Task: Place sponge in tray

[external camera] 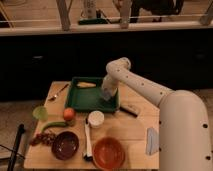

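Hovering over the right end of the large dark green rectangular tray with the raised rim, the white arm's two-finger gripper hangs several centimetres above the tray floor. At its tip sits a small blue-grey soft block, the sponge, and that is as much as can be made out of it. Whether the gripper has it clamped or has let go, I cannot tell; arm and sponge blur into one shape there.

My read: this is the release step. To do it well, the sponge should be inside the tray's rim, not riding on the right or near edge, before it is let go. It looks close to the tray's right wall, so a small shift toward the tray's middle would give margin. Release low, then lift straight up so the soft block does not cling and get dragged out over the rim.

Watch the pale yellow elongated item lying in the far part of the tray; it is well apart from the sponge and should stay undisturbed. Just outside the tray's near edge stands a white cup, and a dark flat object lies off the tray's right corner; a sideways exit could clip either.

Hidden: the tray's right rim under the arm, the gap between sponge and tray floor, and the sponge's full outline.
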{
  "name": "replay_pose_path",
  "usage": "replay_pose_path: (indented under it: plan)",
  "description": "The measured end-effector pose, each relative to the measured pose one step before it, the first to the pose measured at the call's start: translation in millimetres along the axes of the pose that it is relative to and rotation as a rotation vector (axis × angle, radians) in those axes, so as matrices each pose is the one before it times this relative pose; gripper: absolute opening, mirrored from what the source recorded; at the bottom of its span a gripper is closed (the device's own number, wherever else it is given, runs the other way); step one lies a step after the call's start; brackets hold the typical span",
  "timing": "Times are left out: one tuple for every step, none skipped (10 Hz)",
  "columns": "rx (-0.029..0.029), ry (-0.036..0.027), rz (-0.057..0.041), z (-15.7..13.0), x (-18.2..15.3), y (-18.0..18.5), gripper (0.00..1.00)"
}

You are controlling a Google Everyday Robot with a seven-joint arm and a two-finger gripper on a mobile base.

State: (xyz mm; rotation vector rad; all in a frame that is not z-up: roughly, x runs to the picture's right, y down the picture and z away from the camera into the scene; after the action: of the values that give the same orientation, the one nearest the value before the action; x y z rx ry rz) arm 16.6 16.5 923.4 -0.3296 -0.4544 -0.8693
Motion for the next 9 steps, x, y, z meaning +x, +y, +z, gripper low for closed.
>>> replay_pose_path:
  plan:
    - [-0.00182, -0.00619, -0.0197, 0.5, -4.01, -2.87, 0.0]
    - [-0.00163, -0.00484, -0.0151, 0.77, -2.92, -2.76, 0.0]
    - [-0.00135, -0.00375, -0.01114, 0.8, -2.1, -2.46, 0.0]
    - [-0.00337, -0.00617, -0.01583, 1.97, -3.35, -3.52, 0.0]
    - [-0.00328, -0.00674, -0.01806, 1.81, -3.48, -5.14, 0.0]
    - [-0.00362, -0.0039, -0.01149, 1.21, -1.87, -3.23, 0.0]
    - [-0.00473, -0.00569, -0.01316, 1.92, -2.63, -3.63, 0.0]
    - [-0.00302, -0.00468, -0.01233, 1.52, -2.57, -4.19, 0.0]
    - [-0.00324, -0.00458, -0.01012, 1.44, -2.07, -2.51, 0.0]
